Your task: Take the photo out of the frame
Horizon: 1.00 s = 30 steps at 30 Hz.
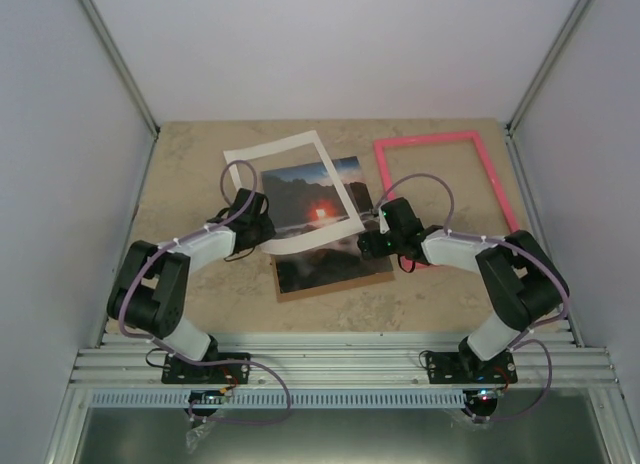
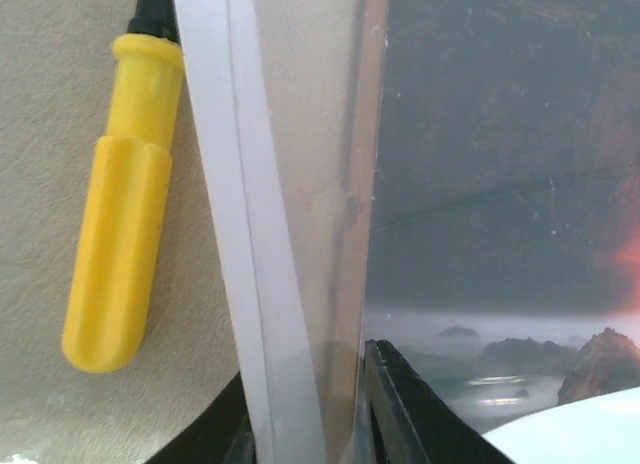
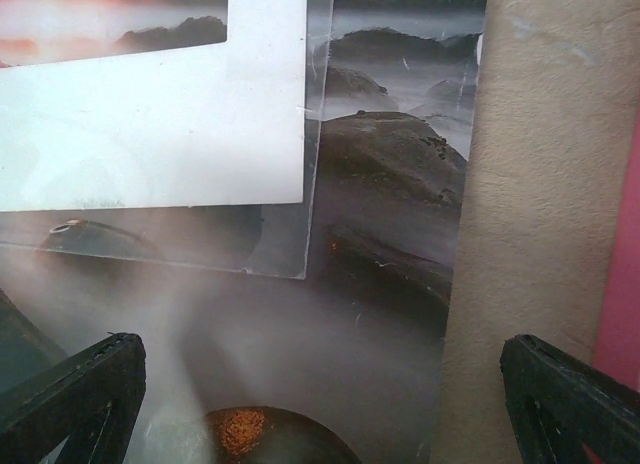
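Observation:
The photo (image 1: 300,194) of dark rocks and a red sun lies on the brown backing board (image 1: 288,293) at the table's middle. The white mat (image 1: 280,144) lies tilted across its upper left. The pink frame (image 1: 430,139) lies empty to the right, apart from the photo. My left gripper (image 1: 255,224) is opening on the mat (image 2: 230,184) and a clear sheet (image 2: 320,134) at the photo's (image 2: 500,184) left edge. My right gripper (image 1: 375,236) is open and empty over the photo's (image 3: 390,184) right edge, with the frame (image 3: 622,264) just beyond.
A yellow screwdriver handle (image 2: 120,214) lies on the table left of the mat. The mat's corner (image 3: 180,114) and the clear sheet's corner (image 3: 280,244) overlap the photo. Grey walls close in the table on three sides.

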Available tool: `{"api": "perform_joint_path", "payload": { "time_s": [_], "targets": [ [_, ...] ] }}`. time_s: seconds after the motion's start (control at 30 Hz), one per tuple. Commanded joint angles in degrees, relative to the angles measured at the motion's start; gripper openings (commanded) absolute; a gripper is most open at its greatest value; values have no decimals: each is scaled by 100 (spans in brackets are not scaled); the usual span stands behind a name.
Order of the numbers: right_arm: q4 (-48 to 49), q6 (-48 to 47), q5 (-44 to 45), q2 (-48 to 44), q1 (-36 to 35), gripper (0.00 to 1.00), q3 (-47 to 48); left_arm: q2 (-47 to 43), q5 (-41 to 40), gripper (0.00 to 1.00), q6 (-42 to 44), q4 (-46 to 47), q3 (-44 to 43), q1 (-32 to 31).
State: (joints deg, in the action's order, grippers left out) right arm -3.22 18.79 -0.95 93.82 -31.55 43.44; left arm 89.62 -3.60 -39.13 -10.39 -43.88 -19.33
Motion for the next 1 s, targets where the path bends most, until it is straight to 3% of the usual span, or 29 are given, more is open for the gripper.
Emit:
{"api": "perform_joint_path", "payload": {
  "time_s": [0.0,0.3,0.53,0.97],
  "targets": [
    [-93,98,-215,126,49,98,104,-345,-306,29,-5,-269,104,22],
    [-95,110,-428,118,44,98,116,-1067,-392,50,-356,-336,445,17],
    [-41,121,-651,82,48,98,96,-1673,-363,54,-512,-435,599,2],
    [-49,201,-945,-545,47,98,3,-1619,-41,57,-679,-226,876,-756]
  ]
}}
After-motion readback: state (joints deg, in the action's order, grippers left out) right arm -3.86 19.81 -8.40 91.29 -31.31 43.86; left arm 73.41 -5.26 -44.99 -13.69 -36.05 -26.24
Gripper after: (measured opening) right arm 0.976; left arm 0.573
